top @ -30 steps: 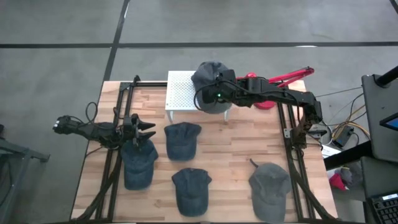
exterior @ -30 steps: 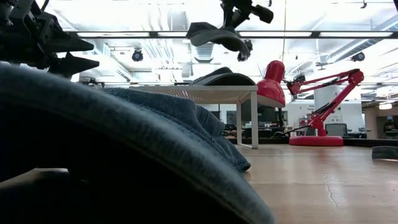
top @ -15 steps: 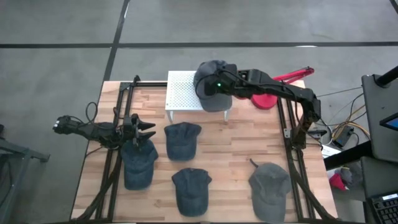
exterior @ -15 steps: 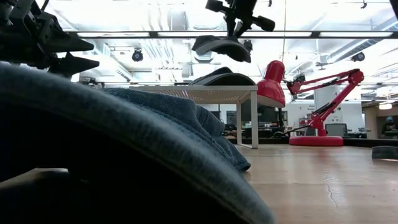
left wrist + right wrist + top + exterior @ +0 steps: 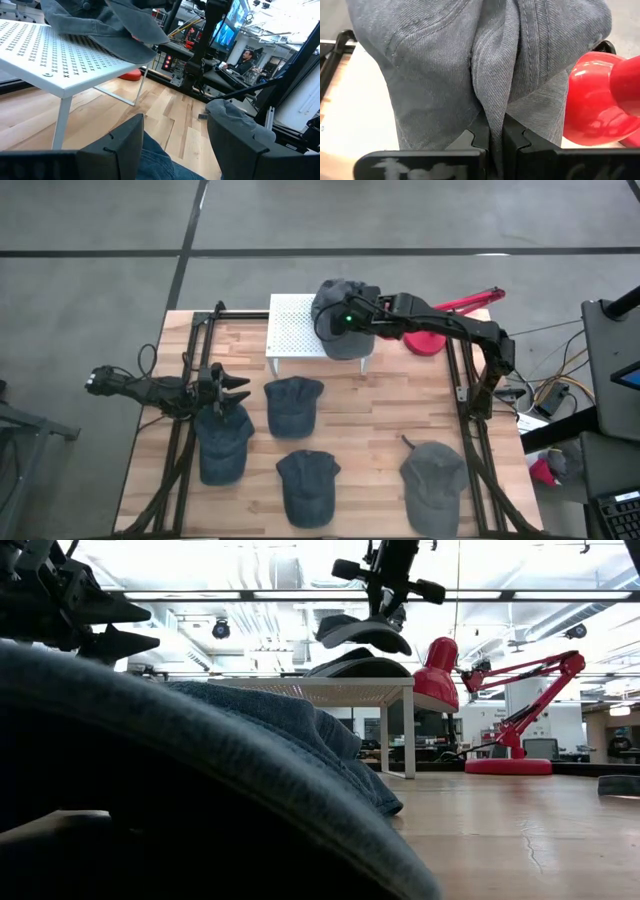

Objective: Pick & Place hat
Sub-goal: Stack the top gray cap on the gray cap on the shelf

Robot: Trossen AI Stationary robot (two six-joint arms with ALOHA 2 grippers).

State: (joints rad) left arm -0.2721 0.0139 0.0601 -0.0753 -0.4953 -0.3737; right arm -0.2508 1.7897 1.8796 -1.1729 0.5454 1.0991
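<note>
My right gripper is shut on a grey cap and holds it in the air just above the white perforated stand at the table's far edge. In the low view the held cap hovers over a second grey cap that lies on the stand's top. My left gripper waits open on the table's left side, above a blue cap; its view looks toward the stand. My right gripper pinches a raised fold of the grey cap's crown between its two fingers. It comes from above and the right, slanting down. The cap hangs below the fingers, lifted clear, roughly level over the cap on the stand.
Two more blue caps and a grey cap lie flat on the wooden table. A red desk lamp stands right of the stand. Black frame rails run along both sides.
My right gripper, staying shut on the grey cap, has moved down toward the stand and slightly toward the far edge. The cap has come lower and now hangs close above the cap lying on the stand.
</note>
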